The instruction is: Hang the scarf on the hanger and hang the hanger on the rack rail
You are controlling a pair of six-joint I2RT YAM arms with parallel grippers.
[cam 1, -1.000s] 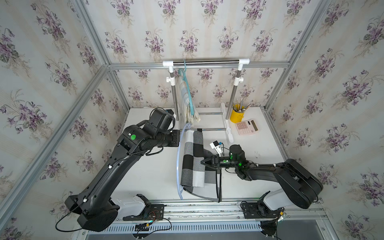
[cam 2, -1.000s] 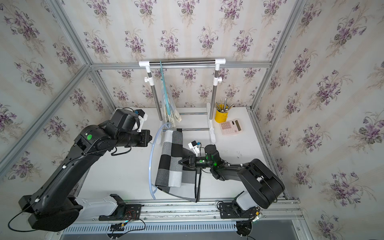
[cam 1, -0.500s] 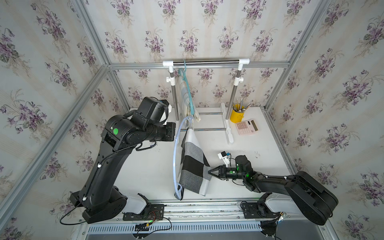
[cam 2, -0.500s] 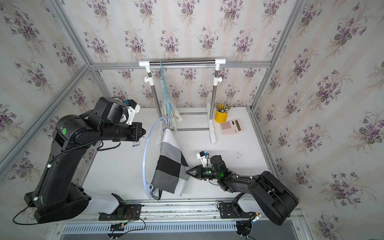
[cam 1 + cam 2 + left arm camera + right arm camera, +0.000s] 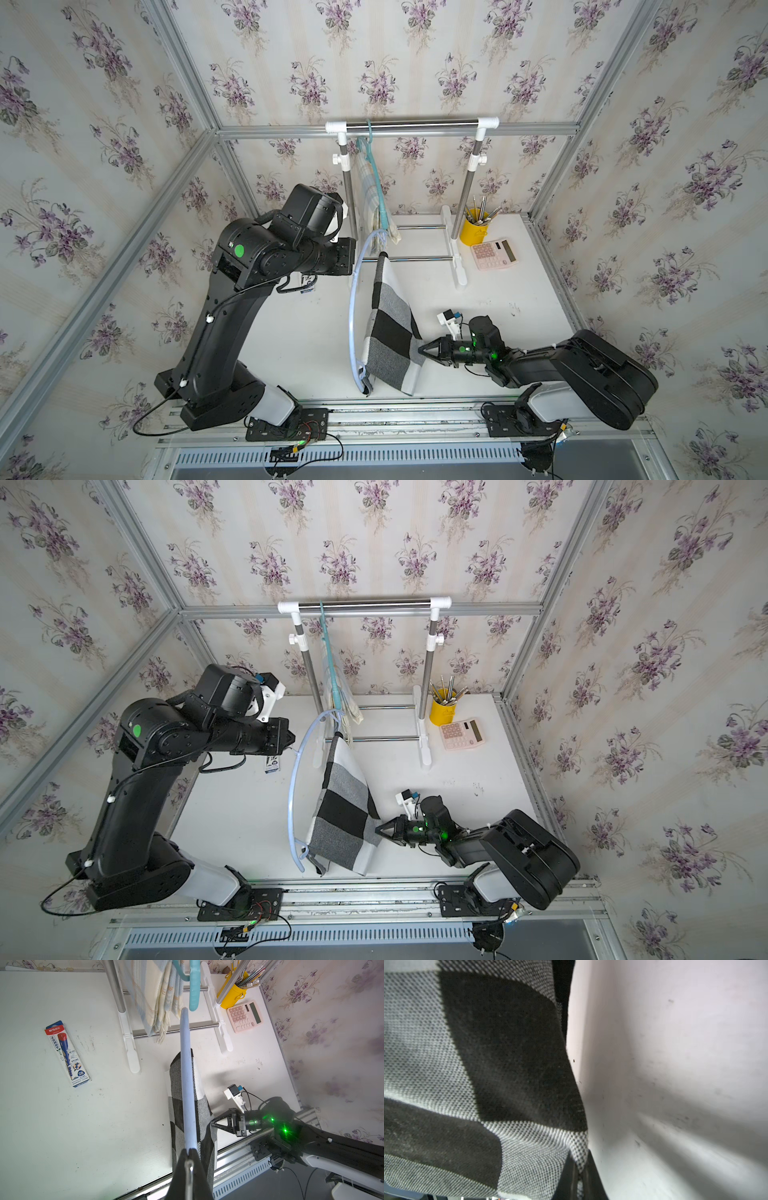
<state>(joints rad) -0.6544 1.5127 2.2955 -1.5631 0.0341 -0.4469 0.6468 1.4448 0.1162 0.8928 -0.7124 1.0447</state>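
Now | left hand (image 5: 189,1153) clamped on pale blue hanger (image 5: 187,1084), held above counter (image 5: 299,332) in front of rack (image 5: 411,123) | checked scarf (image 5: 390,332) draped over hanger | right hand (image 5: 422,348) pinched shut on scarf's edge

A clothes rack (image 5: 415,123) stands at the back of the white table (image 5: 519,295), with a teal hanger (image 5: 375,174) and pale plaid cloth (image 5: 365,187) on its bar. Beside the rack are a yellow pencil cup (image 5: 473,233) and a pink calculator (image 5: 494,254). A 2B pencil box (image 5: 67,1053) lies well apart.
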